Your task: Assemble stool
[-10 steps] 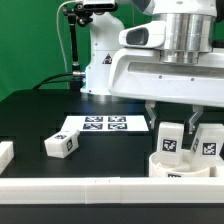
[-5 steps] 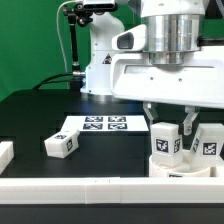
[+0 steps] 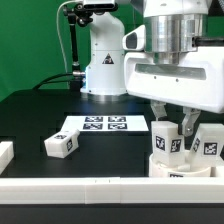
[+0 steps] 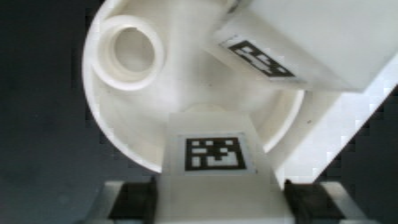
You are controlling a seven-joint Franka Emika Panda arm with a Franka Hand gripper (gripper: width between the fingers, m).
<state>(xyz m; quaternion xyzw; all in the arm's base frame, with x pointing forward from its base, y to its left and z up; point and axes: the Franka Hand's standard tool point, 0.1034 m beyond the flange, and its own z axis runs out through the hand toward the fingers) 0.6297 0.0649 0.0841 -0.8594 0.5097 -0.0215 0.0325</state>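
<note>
You have no word, number or brand name to read in either view. Apart from a triangular warning sign on the robot's base, the only signs are black-and-white square tags. The marker board, near the middle of the worktop, carries several. The lying leg, nearer the worktop's front edge, shows one on its end face and one on its upper side. The held leg in the tool and the other upright leg, both on the seat, show two each. The wrist view shows one of the held leg's tags most clearly.
</note>
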